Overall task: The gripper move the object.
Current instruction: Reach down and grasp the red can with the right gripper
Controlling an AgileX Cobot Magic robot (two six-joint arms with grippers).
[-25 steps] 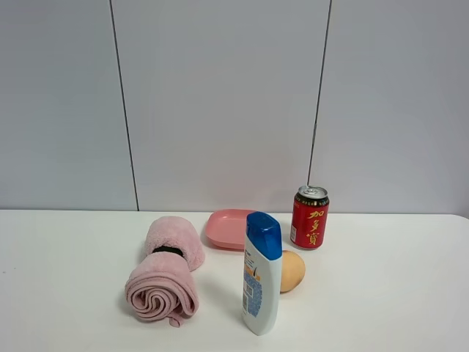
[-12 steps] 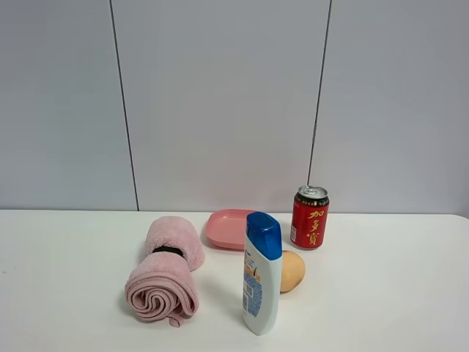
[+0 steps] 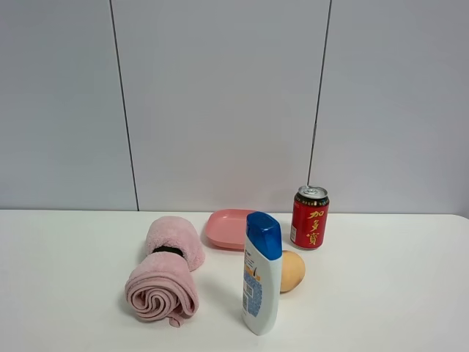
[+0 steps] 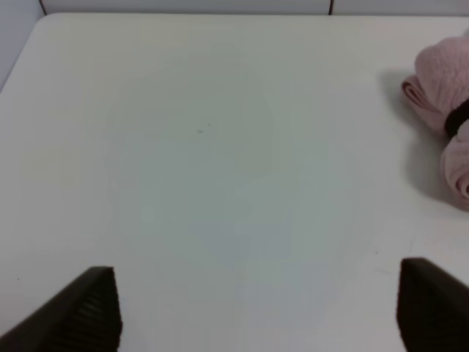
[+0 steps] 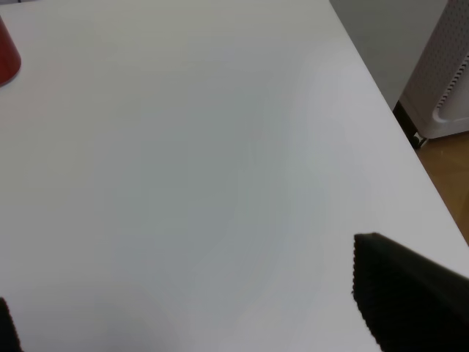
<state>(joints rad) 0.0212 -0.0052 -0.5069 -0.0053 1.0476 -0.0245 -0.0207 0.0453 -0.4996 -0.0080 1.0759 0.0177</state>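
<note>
The red can (image 3: 310, 218) with yellow characters and a silver top stands upright at the back of the white table (image 3: 396, 293), right of the pink dish. A red sliver of it shows in the right wrist view (image 5: 6, 55). Neither arm shows in the exterior high view. My left gripper (image 4: 256, 312) is open over bare table, its fingertips (image 4: 80, 315) wide apart. My right gripper (image 5: 183, 308) is open and empty, both fingertips (image 5: 407, 293) showing, far from the can.
A rolled pink towel (image 3: 165, 270) lies left of centre, also in the left wrist view (image 4: 447, 132). A white shampoo bottle with a blue cap (image 3: 261, 273) stands in front, an egg-like object (image 3: 292, 270) beside it, a pink dish (image 3: 229, 228) behind. The table's right edge (image 5: 381, 95) is close.
</note>
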